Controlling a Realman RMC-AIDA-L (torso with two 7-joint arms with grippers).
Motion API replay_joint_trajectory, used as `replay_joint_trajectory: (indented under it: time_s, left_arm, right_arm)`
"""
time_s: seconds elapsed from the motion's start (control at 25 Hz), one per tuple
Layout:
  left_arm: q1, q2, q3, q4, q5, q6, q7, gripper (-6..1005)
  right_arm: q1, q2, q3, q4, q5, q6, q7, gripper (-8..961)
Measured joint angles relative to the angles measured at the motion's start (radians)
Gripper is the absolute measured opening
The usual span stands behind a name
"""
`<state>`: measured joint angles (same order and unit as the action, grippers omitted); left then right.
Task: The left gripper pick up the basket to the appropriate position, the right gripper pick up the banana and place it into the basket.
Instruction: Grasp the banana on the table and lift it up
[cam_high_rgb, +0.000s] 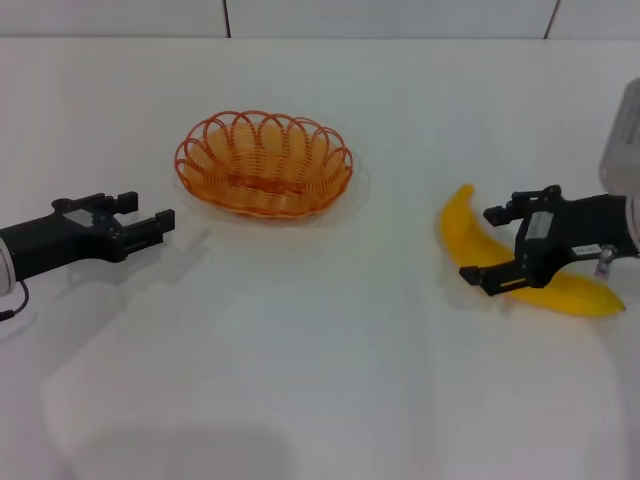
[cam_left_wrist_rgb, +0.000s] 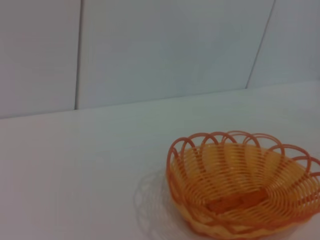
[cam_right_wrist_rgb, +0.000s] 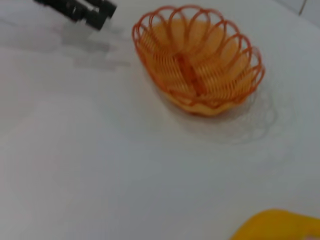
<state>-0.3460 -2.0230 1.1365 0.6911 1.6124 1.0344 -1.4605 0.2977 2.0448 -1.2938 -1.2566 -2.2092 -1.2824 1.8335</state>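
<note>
The right tool (cam_high_rgb: 493, 245), fingers apart, straddles the banana (cam_high_rgb: 470, 240) near the surface's right edge; it should clamp mid-body. The left tool (cam_high_rgb: 147, 219), fingers apart, waits beside the orange wire basket (cam_high_rgb: 263, 163).

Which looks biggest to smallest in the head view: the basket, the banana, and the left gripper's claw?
1. Orange wire basket, the widest and deepest.
2. Banana, about as long as the basket but thinner, partly covered by the right gripper.
3. Left gripper, clearly smallest.

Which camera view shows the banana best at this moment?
The head view: the banana lies full length on the table, with the open right gripper straddling its middle. The right wrist view shows only a yellow end at the frame edge. The left wrist view shows none of it.
</note>
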Motion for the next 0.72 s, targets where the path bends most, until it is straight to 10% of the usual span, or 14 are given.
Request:
replay_joint_trajectory:
  time_s: [0.72]
  left_arm:
    - [-0.006,-0.005,0.0,-0.002,-0.003,-0.002,0.022,651]
  right_arm:
    - [0.035,0.0,-0.145,-0.029,-0.189,0.079,0.176,875]
